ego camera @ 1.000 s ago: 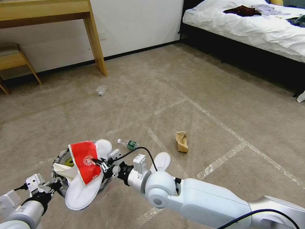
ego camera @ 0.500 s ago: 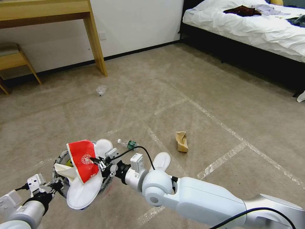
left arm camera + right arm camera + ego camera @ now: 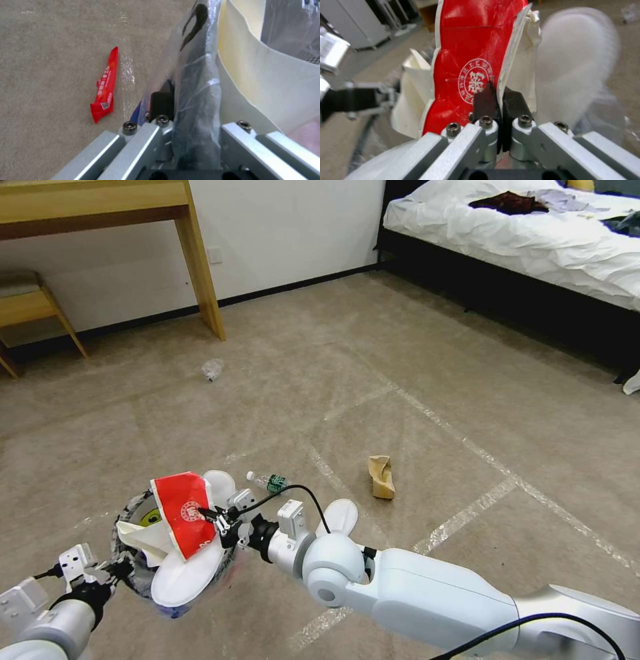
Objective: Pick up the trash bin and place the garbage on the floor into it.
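Right hand (image 3: 498, 96) on red-and-white wrapper (image 3: 470, 57)

I see a white round seal with Chinese characters, unreadable to me, on the red wrapper (image 3: 470, 62) pinched in my right gripper (image 3: 498, 93).

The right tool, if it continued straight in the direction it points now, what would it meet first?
Probably the white slipper sole in the trash bin, just beyond the red wrapper that the right tool holds; depth is uncertain.
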Robot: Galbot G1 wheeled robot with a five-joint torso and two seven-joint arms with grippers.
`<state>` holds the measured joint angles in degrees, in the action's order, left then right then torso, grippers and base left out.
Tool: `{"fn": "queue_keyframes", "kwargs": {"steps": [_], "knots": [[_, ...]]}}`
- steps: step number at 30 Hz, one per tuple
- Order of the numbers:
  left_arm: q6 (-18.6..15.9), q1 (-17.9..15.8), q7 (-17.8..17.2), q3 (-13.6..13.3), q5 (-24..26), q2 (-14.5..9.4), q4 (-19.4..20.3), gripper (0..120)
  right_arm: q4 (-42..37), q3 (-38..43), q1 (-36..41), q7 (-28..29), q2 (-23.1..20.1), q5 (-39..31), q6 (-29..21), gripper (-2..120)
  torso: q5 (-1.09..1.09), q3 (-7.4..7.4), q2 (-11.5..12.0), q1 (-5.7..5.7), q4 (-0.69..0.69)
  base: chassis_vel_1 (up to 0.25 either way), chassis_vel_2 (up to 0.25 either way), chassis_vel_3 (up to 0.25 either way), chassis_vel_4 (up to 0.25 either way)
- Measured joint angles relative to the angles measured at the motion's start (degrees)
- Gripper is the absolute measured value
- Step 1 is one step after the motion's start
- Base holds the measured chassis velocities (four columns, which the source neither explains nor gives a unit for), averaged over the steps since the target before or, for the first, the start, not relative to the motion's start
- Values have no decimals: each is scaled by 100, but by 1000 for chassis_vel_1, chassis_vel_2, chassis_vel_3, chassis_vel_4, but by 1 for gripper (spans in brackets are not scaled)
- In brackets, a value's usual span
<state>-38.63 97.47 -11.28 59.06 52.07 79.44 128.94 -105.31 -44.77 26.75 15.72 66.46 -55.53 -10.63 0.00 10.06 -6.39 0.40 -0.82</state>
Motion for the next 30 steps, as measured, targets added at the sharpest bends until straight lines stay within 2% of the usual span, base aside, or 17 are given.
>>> {"fn": "queue_keyframes", "kwargs": {"steps": [5,14,30], "knots": [[0,-22,0,-1,1,-15,-17,1,-6,-74,-47,193,-46,17,-188,0,0,0,0,0,0,0,0,0,0],[0,-59,0,-57,-16,-5,-48,1,8,-186,-179,297,83,-20,-242,0,0,0,0,0,0,0,0,0,0],[-4,-96,0,-123,-60,20,-56,1,95,-625,-641,446,463,-153,-341,0,-1,0,0,0,1,0,0,0,0]]}}
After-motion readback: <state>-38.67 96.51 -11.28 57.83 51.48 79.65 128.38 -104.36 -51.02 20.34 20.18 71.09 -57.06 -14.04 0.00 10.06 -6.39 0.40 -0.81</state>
